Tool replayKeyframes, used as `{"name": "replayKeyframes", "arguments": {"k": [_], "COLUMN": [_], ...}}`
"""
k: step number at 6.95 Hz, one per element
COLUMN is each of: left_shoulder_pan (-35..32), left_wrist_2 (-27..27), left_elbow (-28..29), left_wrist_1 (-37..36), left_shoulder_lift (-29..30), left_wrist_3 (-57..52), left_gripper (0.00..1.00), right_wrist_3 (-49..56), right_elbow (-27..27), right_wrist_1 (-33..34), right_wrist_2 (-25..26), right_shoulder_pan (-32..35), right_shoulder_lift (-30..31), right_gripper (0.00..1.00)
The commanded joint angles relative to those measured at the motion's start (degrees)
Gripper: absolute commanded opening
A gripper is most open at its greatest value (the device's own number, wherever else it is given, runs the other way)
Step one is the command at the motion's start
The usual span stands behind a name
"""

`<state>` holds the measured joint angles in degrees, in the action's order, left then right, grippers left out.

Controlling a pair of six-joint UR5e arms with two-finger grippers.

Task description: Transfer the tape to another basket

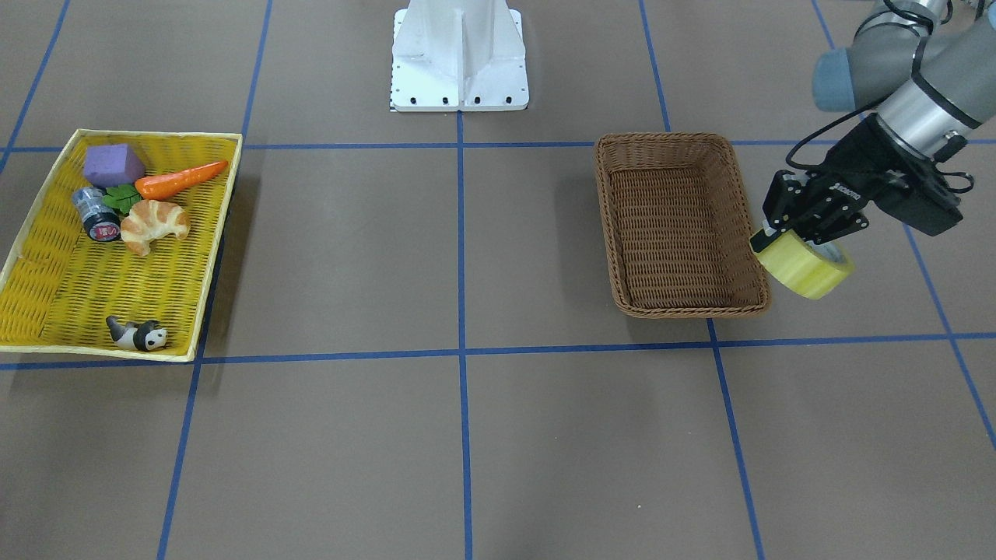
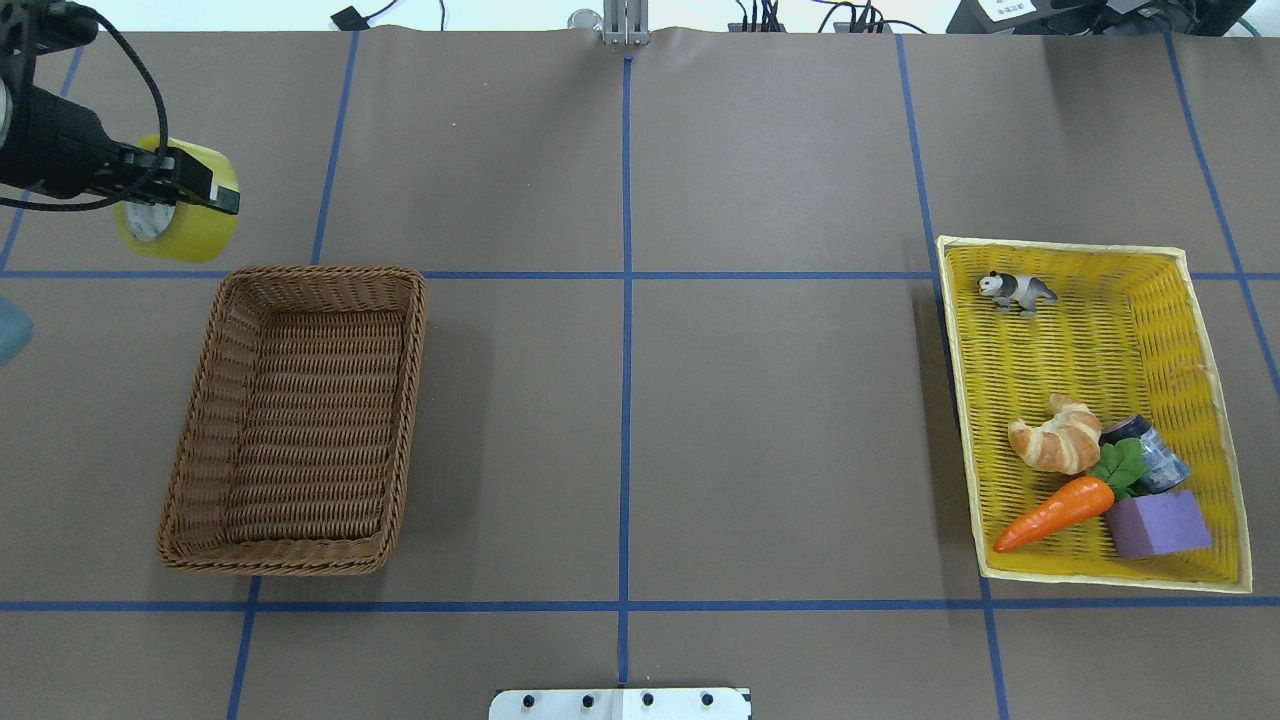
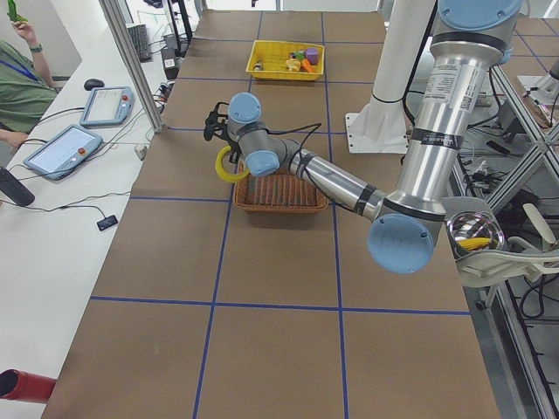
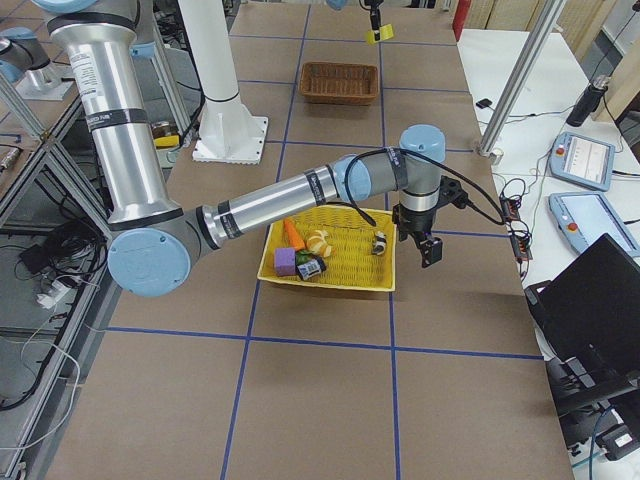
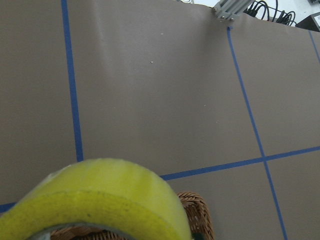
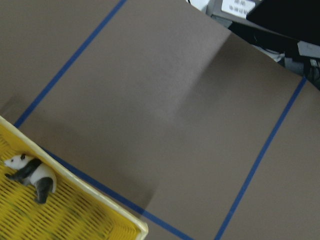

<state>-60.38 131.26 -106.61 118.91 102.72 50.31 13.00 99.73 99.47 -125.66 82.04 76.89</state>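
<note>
"Between your left fingers [image 1: 832, 222], from the front?"
"The tape [image 1: 805, 271], clamped, up off the surface [image 1: 545, 435], just outside the basket [image 1: 669, 141]."
"Overhead?"
"Basket corner near my fingertips, toward my base."
"Left wrist?"
"Tape below, wicker edge under it."
"Right fingers [image 4: 430, 250]?"
"Beside the yellow tray [image 4: 330, 283]; wide open."

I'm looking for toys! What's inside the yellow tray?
Inside the yellow tray lie a panda, a croissant, a carrot, a purple block and a grey can. The carrot's green leaves cover part of the can, so that part is hidden.
</note>
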Motion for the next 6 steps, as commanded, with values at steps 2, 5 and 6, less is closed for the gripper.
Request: {"name": "replayKeyframes", "arguments": {"k": [2, 5, 6], "left_shoulder_pan": [11.14, 18.00, 18.89], "left_wrist_2": [-12.79, -13.14, -13.23], "left_elbow": [-11.43, -6.45, -4.16], "left_wrist_1": [-27.92, -28.03, -28.03], "left_shoulder_lift": [1.26, 2.83, 4.23], "left_wrist_3": [-6.10, -5.31, -5.31], "left_gripper": [0.00, 0.00, 0.00], "right_wrist_3": [0.80, 0.71, 0.37], "right_elbow": [0.72, 1.70, 1.87], "right_wrist_1": [7.94, 7.59, 7.93], "right_wrist_2": [-1.16, -1.25, -1.60], "right_shoulder_pan": [0.31, 0.14, -0.04], "right_shoulder_lift": [2.10, 3.35, 3.44], "right_gripper": [1.00, 1.00, 1.00]}}
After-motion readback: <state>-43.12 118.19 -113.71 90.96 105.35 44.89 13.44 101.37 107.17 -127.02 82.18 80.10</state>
